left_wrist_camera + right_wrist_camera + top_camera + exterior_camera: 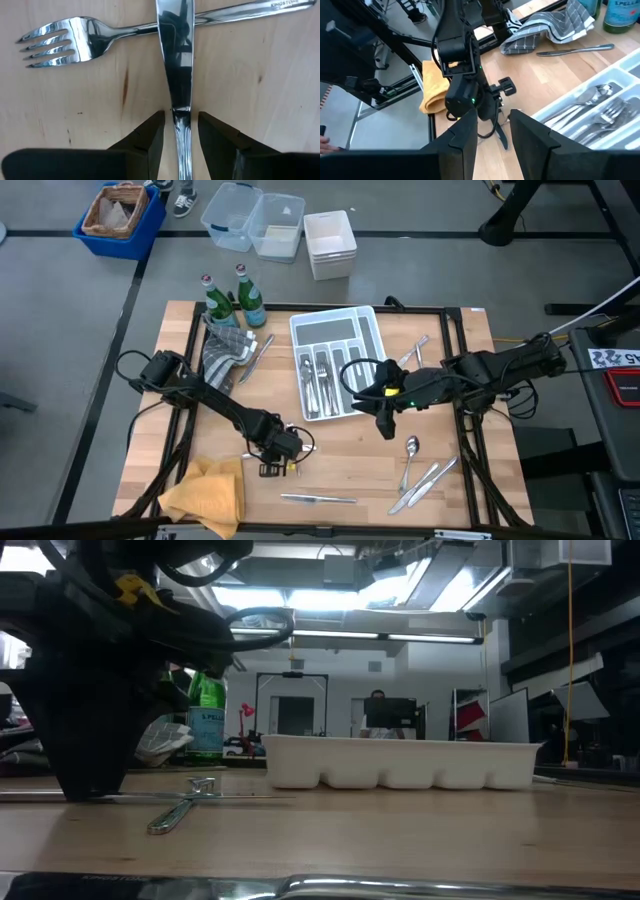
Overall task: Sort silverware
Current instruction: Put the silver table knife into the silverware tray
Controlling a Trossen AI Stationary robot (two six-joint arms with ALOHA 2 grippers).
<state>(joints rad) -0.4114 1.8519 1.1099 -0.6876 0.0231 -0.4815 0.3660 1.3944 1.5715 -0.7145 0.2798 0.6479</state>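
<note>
Left gripper (181,137), jaws apart, straddles the knife (176,60) crossed over a fork (65,41) just ahead; pick step, next I close on its handle.

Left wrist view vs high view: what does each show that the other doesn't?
Only the left wrist view: a knife lying across a fork handle, with the left pincer open and its fingers either side of the knife's handle, not yet closed.

Only the high view: the white tray with sorted cutlery, two green bottles, a grey towel, a yellow cloth, loose cutlery near the front right, and the right pincer by the tray.

Both: the wooden table and the left pincer.
</note>
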